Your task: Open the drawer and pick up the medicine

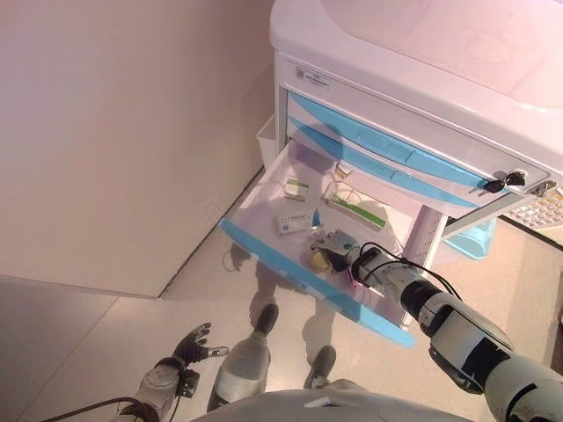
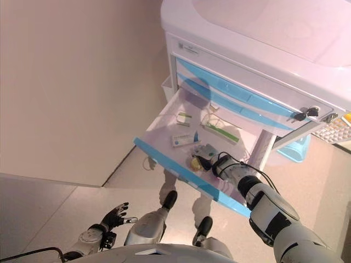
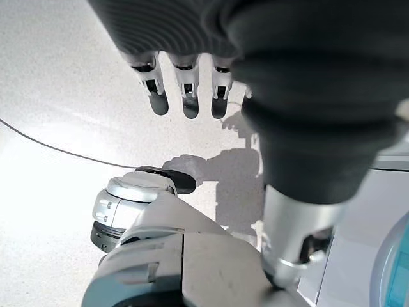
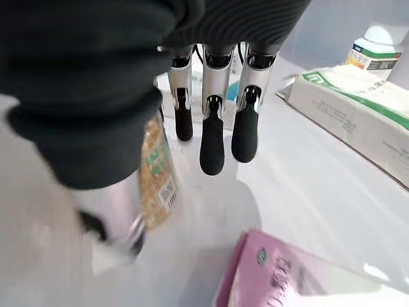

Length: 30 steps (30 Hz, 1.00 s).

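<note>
Your right hand (image 4: 211,128) hung with fingers relaxed beside the small yellow medicine packet (image 4: 156,173) in the open blue-fronted drawer (image 1: 299,268); light, probably slippery, so grasp its body

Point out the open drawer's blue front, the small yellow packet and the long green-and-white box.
blue drawer front (image 1: 264,252), left eye view, left stretch of the edge.
small yellow packet (image 1: 318,260), left eye view, its body.
long green-and-white box (image 1: 357,211), left eye view, top face.
</note>
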Tool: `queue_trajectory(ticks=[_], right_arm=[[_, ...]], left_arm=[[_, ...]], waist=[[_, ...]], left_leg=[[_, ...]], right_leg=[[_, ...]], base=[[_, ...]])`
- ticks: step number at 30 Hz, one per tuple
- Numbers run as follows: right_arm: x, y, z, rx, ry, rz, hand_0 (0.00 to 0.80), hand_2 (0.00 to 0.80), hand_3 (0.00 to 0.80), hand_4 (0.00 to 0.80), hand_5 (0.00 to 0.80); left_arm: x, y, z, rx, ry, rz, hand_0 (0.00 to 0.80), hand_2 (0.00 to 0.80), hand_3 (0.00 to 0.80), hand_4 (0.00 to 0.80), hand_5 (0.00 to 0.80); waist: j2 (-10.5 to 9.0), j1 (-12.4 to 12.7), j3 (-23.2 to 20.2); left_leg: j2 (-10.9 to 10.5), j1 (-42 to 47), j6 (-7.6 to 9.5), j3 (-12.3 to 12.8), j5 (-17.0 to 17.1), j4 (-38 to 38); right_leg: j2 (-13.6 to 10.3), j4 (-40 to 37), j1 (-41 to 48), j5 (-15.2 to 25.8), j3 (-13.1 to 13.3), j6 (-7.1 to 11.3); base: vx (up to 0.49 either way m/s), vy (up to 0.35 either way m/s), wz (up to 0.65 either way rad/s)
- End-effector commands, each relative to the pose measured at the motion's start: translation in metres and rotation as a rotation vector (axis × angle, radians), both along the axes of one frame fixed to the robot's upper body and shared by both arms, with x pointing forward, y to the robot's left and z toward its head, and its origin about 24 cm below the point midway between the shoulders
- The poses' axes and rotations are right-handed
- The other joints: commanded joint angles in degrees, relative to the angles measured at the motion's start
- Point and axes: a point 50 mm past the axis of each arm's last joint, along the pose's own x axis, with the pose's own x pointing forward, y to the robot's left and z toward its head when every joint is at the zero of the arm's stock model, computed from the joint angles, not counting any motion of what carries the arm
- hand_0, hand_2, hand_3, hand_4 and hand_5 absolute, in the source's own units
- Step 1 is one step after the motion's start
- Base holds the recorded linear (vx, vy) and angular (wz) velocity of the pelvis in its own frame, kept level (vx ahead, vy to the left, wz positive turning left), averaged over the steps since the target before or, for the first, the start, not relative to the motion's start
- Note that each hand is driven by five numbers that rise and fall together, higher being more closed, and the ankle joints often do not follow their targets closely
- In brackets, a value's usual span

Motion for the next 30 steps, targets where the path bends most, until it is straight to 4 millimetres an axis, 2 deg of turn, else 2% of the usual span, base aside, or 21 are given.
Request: queue_trajectory(ticks=[1,30], right_arm=[[-0.001,0.010,0.003,-0.015,-0.008,0.079,0.000,0.000,0.000,0.000,0.000],[-0.009,0.022,-0.001,0.031,0.024,0.143,0.000,0.000,0.000,0.000,0.000]], left_arm=[[0.006,0.006,0.003,0.035,-0.005,-0.039,0.000,0.000,0.000,0.000,0.000],[0.005,0.005,0.002,0.039,0.005,-0.048,0.000,0.000,0.000,0.000,0.000]], waist=[[-1.10,1.09,-0.24],[-0.83,1.58,-0.52]], left_leg=[[-3.23,1.24,2.46,-0.06,-5.96,0.92],[-3.34,1.36,2.41,-0.72,-5.88,0.93]], right_leg=[[-1.43,4.20,-2.33,1.06,2.89,1.58],[-1.60,4.14,-1.96,0.96,2.53,1.68]], base=[[0.000,0.000,0.00],[0.000,0.000,0.00]])
